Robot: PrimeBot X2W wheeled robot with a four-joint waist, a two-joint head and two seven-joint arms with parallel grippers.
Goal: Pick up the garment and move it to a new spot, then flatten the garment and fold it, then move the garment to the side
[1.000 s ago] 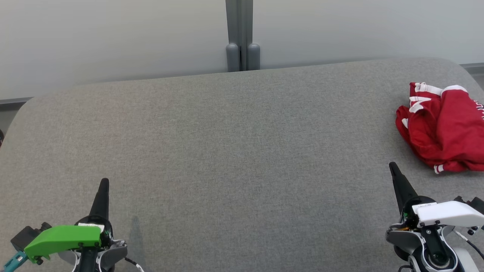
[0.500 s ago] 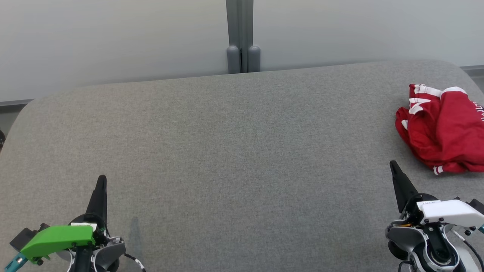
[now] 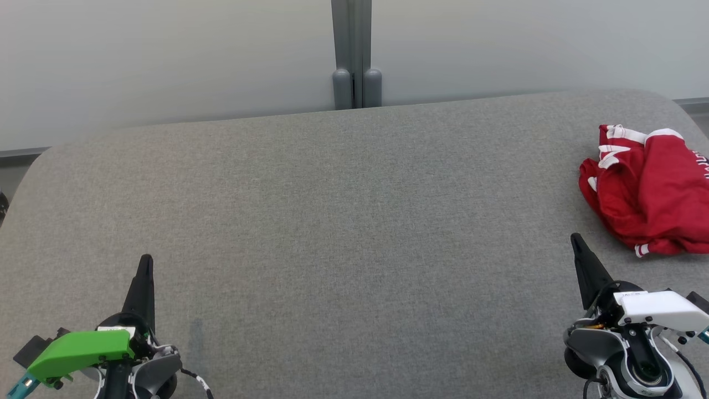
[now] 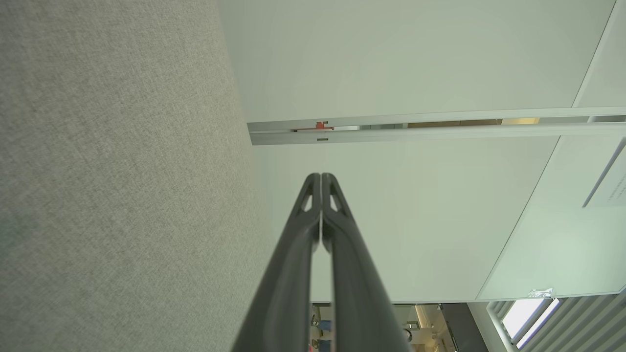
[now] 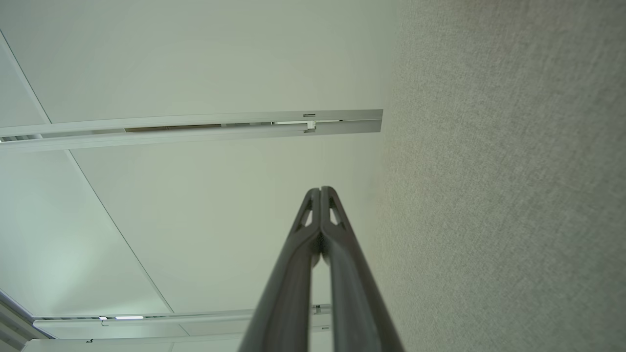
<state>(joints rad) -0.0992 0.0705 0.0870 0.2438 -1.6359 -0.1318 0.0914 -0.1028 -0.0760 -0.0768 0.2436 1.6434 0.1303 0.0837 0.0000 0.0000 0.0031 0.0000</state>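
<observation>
A crumpled red garment (image 3: 648, 191) with white trim lies at the far right of the grey table (image 3: 343, 210), partly cut off by the head view's right edge. My right gripper (image 3: 576, 239) is shut and holds nothing, its tip just left of and below the garment, apart from it. At the lower left my left gripper (image 3: 146, 260) is shut and holds nothing, far from the garment. In the left wrist view the left gripper (image 4: 321, 177) has its fingers pressed together. The right gripper (image 5: 320, 190) looks the same in the right wrist view.
The table's rounded far edge meets a pale wall with a grey post (image 3: 354, 52) at its middle. Grey felt of the table (image 4: 112, 171) runs beside the left fingers, and the table (image 5: 513, 186) also runs beside the right fingers.
The head view has shifted slightly, so the table sits a little lower. Both grippers' tips have edged a little upward in the view. The garment lies as before.
</observation>
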